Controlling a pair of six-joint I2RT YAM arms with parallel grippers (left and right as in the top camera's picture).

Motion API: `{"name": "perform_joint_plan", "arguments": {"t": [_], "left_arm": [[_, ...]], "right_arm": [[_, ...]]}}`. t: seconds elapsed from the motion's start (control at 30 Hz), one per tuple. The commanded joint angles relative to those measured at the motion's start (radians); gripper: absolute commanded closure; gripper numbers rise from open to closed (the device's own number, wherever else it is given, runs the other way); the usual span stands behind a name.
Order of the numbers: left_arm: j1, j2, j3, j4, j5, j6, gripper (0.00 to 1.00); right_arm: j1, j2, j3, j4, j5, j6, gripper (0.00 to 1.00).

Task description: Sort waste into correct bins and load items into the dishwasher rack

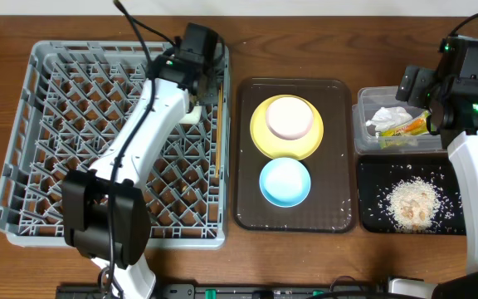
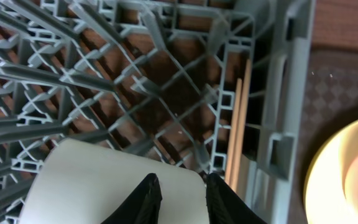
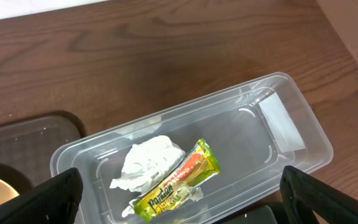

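While my left gripper (image 2: 180, 186) hangs over the rack's (image 1: 48, 124) far right corner, its fingers stand slightly apart at a cream cup (image 2: 98, 180), and I cannot tell whether they grip it. The chopsticks (image 2: 238, 124) lie along the rack's right wall. Well right of the rack, my right gripper (image 3: 182, 193) gapes wide and empty above the tub (image 3: 241, 137), which holds the tissue (image 3: 148, 162) and wrapper (image 3: 179, 180).
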Motion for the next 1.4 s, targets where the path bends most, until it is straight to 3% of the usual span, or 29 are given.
{"name": "perform_joint_plan", "arguments": {"t": [0.0, 0.13, 0.27, 0.57, 0.8, 1.0, 1.17, 1.37], "left_arm": [[0.015, -0.079, 0.013, 0.014, 0.003, -0.007, 0.69], [0.046, -0.145, 0.013, 0.016, 0.008, -0.014, 0.64], [0.102, -0.194, 0.013, 0.016, 0.118, -0.013, 0.56], [0.266, -0.193, 0.013, -0.018, 0.474, 0.033, 0.54], [0.327, -0.150, 0.012, -0.085, 0.554, 0.047, 0.52], [0.342, -0.083, 0.012, -0.119, 0.699, 0.100, 0.57], [0.342, -0.034, 0.012, -0.129, 0.703, 0.099, 0.58], [0.342, -0.020, 0.012, -0.147, 0.703, 0.099, 0.76]], "right_arm": [[-0.005, -0.013, 0.010, -0.001, 0.002, 0.009, 0.01], [-0.005, -0.013, 0.010, -0.001, 0.002, 0.009, 0.01], [-0.005, -0.013, 0.010, -0.001, 0.002, 0.009, 0.01], [-0.005, -0.013, 0.010, -0.001, 0.002, 0.009, 0.01], [-0.006, -0.013, 0.010, -0.001, 0.002, 0.009, 0.01], [-0.005, -0.013, 0.010, -0.001, 0.002, 0.009, 0.01], [-0.005, -0.013, 0.010, -0.001, 0.002, 0.009, 0.01], [-0.005, -0.013, 0.010, -0.001, 0.002, 0.009, 0.01]]}}
